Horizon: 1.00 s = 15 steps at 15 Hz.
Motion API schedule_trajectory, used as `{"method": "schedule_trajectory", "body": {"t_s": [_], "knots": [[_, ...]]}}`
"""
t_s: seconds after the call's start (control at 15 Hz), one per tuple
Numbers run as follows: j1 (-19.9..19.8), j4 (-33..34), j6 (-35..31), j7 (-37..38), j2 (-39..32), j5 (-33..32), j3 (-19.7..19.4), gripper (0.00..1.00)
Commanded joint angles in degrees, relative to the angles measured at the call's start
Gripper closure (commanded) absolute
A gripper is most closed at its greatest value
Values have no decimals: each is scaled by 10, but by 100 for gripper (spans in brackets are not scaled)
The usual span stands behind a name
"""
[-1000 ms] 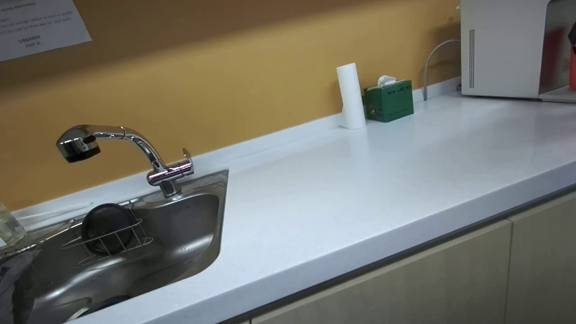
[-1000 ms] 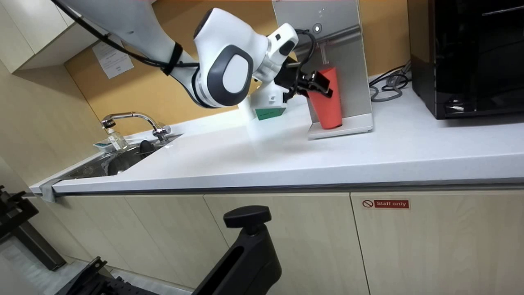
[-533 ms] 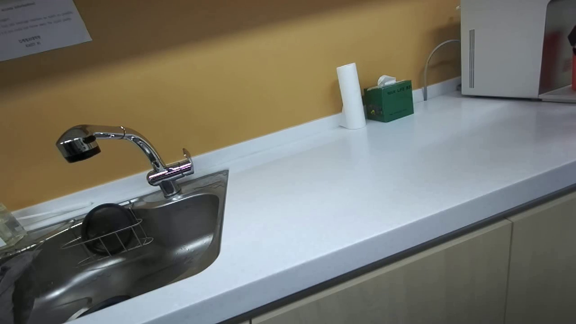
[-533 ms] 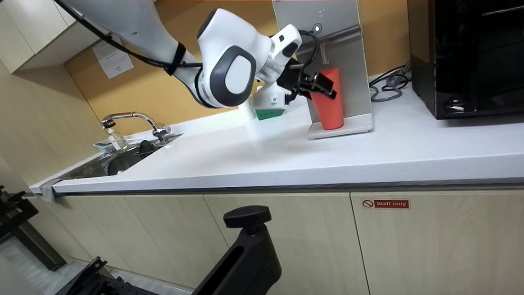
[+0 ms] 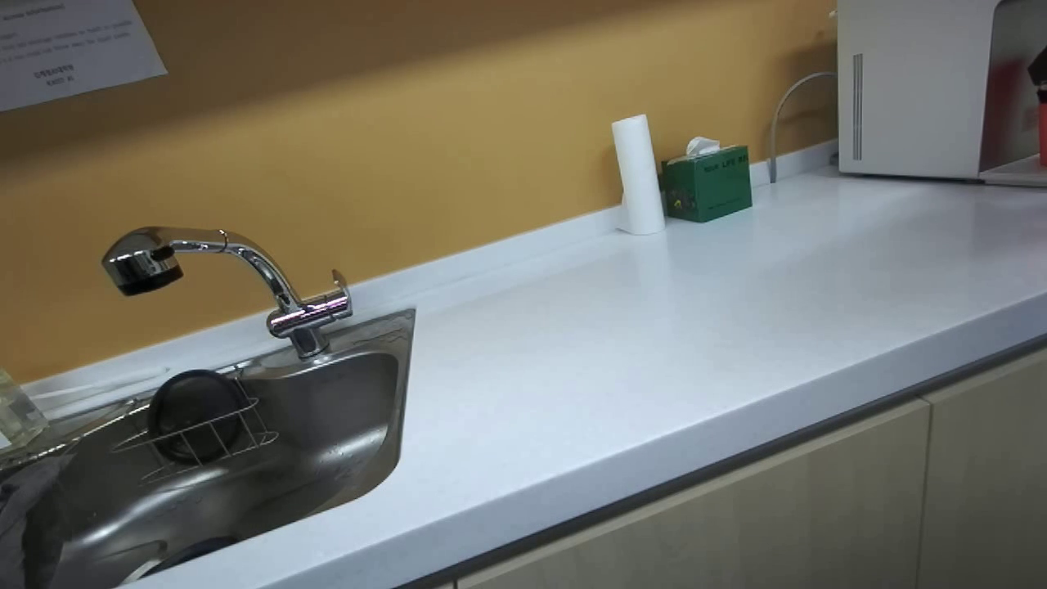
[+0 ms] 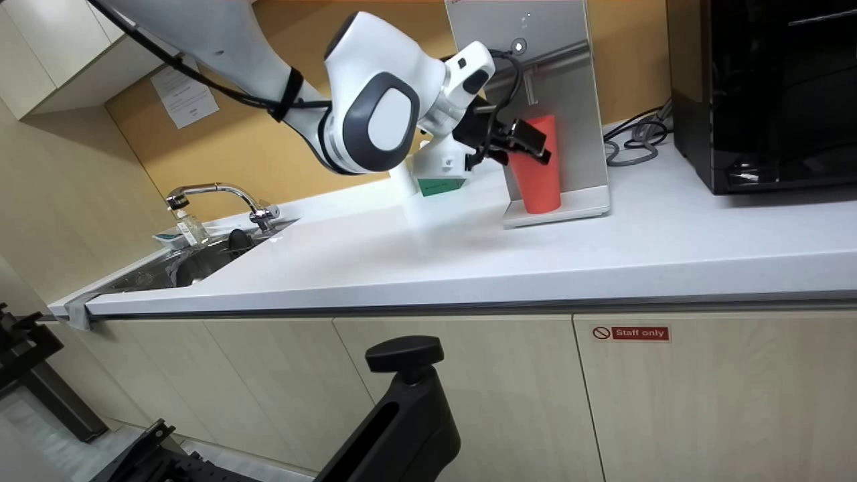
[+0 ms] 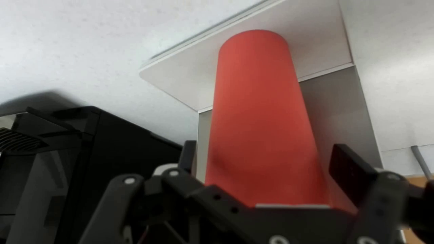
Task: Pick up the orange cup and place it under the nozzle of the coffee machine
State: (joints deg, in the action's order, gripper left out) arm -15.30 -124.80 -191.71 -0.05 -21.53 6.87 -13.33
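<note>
The orange cup [image 6: 537, 181] stands on the base plate [image 7: 183, 79] of the coffee machine [image 6: 581, 127]. In an exterior view the nozzle [image 6: 529, 87] sits just above the cup's rim; whether it lines up exactly, I cannot tell. Around the cup's upper part, my gripper [image 7: 267, 161] is open, with a gap between the cup [image 7: 261, 112] and the fingers [image 7: 349, 169] on either side. Another exterior view shows the machine's white side [image 5: 912, 90] and only a red sliver of the cup [image 5: 1043, 139] at the frame edge. The gripper's palm hides the cup's rim in the wrist view.
A black appliance [image 6: 776, 94] stands beside the machine, with loose cables [image 6: 643, 137] between them. Along the wall are a white paper roll [image 5: 640, 176] and a green tissue box [image 5: 710, 186]. The sink [image 5: 327, 425] with its chrome tap [image 5: 270, 278] lies further along.
The cup has shifted slightly right and settled a little lower onto the base plate. The arm has moved slightly right, and the black finger sliver at the frame edge has spread outward.
</note>
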Motion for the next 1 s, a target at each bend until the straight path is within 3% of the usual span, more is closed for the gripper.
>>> {"method": "schedule_trajectory", "body": {"t_s": [0.0,0.2,0.33,0.6,0.93], "knots": [[45,-14,42,-4,26,11,-48,0],[72,-34,77,-6,52,-1,-73,0],[47,-51,128,-13,89,-23,-32,0],[27,-73,242,-79,146,16,25,0],[31,-84,326,-115,188,38,29,0]]}}
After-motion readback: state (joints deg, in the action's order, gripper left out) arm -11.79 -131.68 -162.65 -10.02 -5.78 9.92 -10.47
